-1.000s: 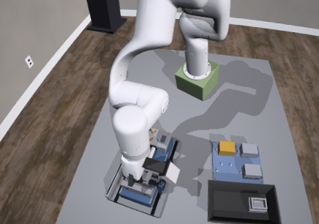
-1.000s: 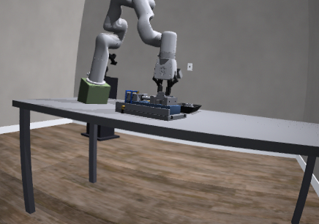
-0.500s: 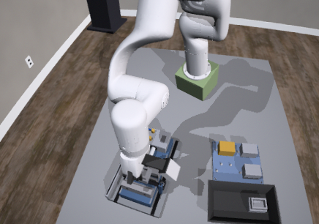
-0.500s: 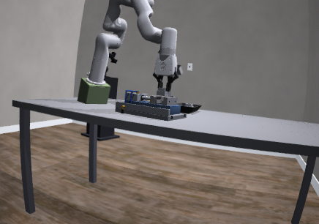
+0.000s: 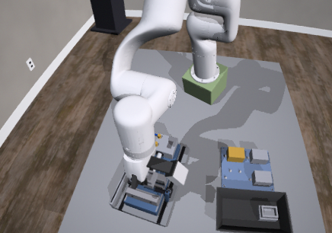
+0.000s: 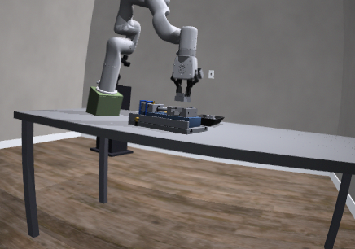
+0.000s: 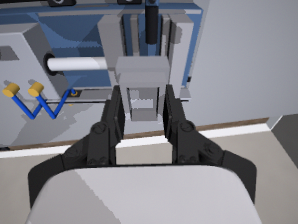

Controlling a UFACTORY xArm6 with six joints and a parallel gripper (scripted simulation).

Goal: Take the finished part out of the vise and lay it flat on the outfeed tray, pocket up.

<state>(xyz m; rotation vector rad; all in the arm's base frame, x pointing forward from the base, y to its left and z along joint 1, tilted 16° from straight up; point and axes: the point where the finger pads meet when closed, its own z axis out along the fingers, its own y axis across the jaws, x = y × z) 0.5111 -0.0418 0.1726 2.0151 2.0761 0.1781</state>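
Observation:
My gripper (image 7: 143,96) (image 6: 183,97) is shut on the finished part (image 7: 142,70), a small grey block, with a finger on each side. It holds the part clear above the blue and grey vise (image 7: 112,35) (image 6: 167,116) (image 5: 142,202). In the side view the fingertips hang a little over the vise jaws. In the top view the arm's wrist hides most of the gripper and the part. The black outfeed tray (image 5: 237,212) (image 6: 212,120) sits to the right of the vise.
A grey block (image 5: 269,212) lies in the tray's right half. A blue fixture plate (image 5: 244,171) behind the tray carries an orange block (image 5: 236,154) and two grey blocks. The arm's green base (image 5: 205,83) stands at the table's back. Blue yellow-capped levers (image 7: 20,92) stick out beside the vise.

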